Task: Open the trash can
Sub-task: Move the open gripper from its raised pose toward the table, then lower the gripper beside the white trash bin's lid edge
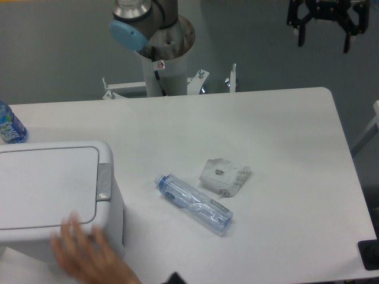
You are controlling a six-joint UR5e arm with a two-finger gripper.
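Note:
The trash can (53,189) is a large white boxy bin at the table's front left. Its flat lid is down and shut. A grey push-button latch (104,181) sits on its right rim. My gripper (324,36) hangs high at the top right, above and beyond the table's far right corner, far from the bin. Its two black fingers point down and stand apart, open and empty.
A blurred human hand (89,251) rests on the bin's front corner. A clear plastic bottle (195,203) lies on the table (284,130) beside a crumpled white packet (224,176). A blue-labelled bottle (8,124) stands at the left edge. The arm's base (160,41) is at the back.

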